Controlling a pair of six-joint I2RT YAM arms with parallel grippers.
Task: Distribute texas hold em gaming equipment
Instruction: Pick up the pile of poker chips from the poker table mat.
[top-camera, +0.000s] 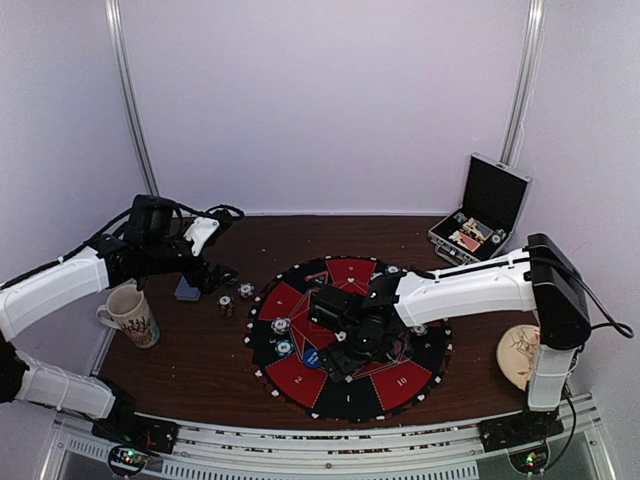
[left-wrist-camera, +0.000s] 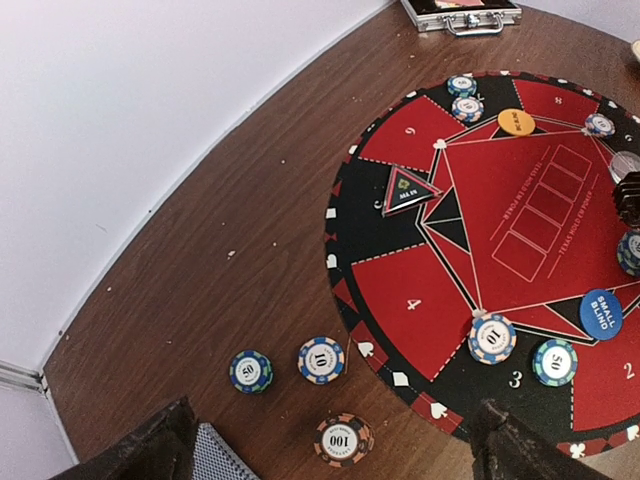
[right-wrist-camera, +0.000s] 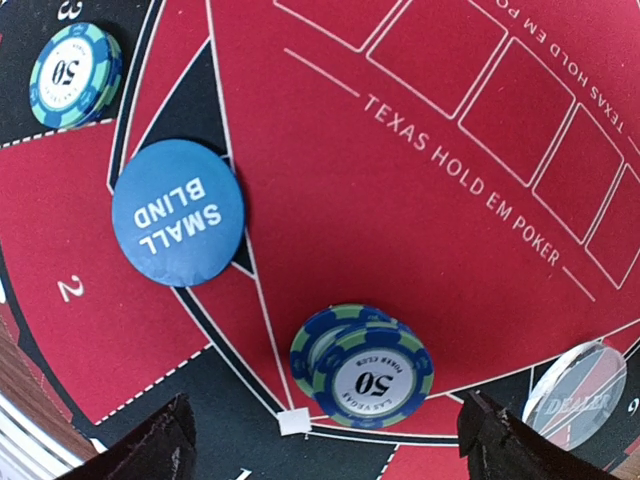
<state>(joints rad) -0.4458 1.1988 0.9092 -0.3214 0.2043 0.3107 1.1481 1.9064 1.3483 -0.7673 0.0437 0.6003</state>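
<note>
The left fingers (left-wrist-camera: 150, 452) hang apart with nothing between them over bare wood near the left edge of the bench (left-wrist-camera: 200, 250). The stock not yet dealt out lies here, which is probably why the arm waits at this spot. I count three loose chips: a 50 chip (left-wrist-camera: 250, 371), a 10 chip (left-wrist-camera: 321, 360) and a 100 chip (left-wrist-camera: 344, 440). A grey-blue-backed card deck (left-wrist-camera: 225, 456) lies just beside the 100 chip.

The right fingers (right-wrist-camera: 510, 450) are also spread, one on each side of a stack of two 50 chips (right-wrist-camera: 365, 366) without touching it. The stack sits where the segment lines meet on the round mat (left-wrist-camera: 400, 300) in the middle of the bench, so it seems to mark a player's seat.

Elsewhere on the mat the left wrist view shows five chips or small stacks, placed near numbered segments. A sixth is cut off by the picture's edge and may be the stack.

There are three button discs and one other marker:
- one blue SMALL BLIND disc (right-wrist-camera: 178, 212)
- one orange disc (left-wrist-camera: 516, 122)
- one clear DEALER disc (right-wrist-camera: 575, 395)
- one triangular ALL IN marker (left-wrist-camera: 405, 190)
</note>
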